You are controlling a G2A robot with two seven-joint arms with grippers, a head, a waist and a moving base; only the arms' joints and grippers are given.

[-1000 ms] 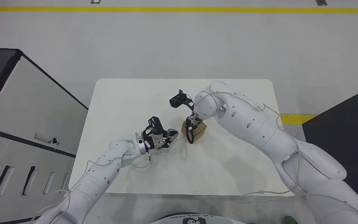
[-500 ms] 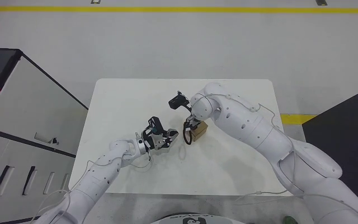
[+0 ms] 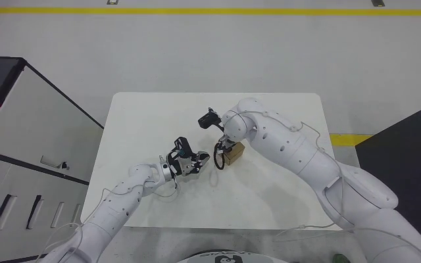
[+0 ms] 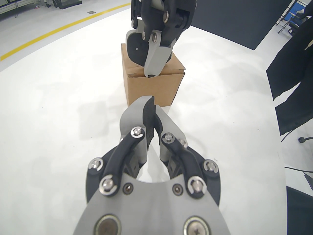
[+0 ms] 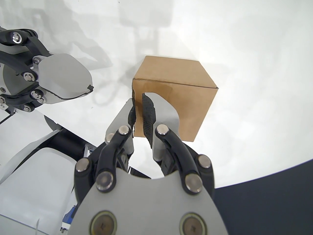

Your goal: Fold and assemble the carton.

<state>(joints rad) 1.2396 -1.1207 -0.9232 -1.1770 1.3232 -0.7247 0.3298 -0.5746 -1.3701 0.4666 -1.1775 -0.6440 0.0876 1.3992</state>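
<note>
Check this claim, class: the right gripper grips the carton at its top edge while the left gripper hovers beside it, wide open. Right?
No: the left gripper is shut and empty, as the left wrist view shows. The right gripper is at the carton's top edge but does not grip it.

Rounded, glossy white shells cover the left arm [image 3: 123,198] and the bulkier right arm [image 3: 296,151], thin pale cables looping alongside. The left gripper [image 4: 152,103] and right gripper [image 5: 139,100] match — silver-grey plates, black links, ribbed black pads [image 5: 148,118], round steel screws.
</note>
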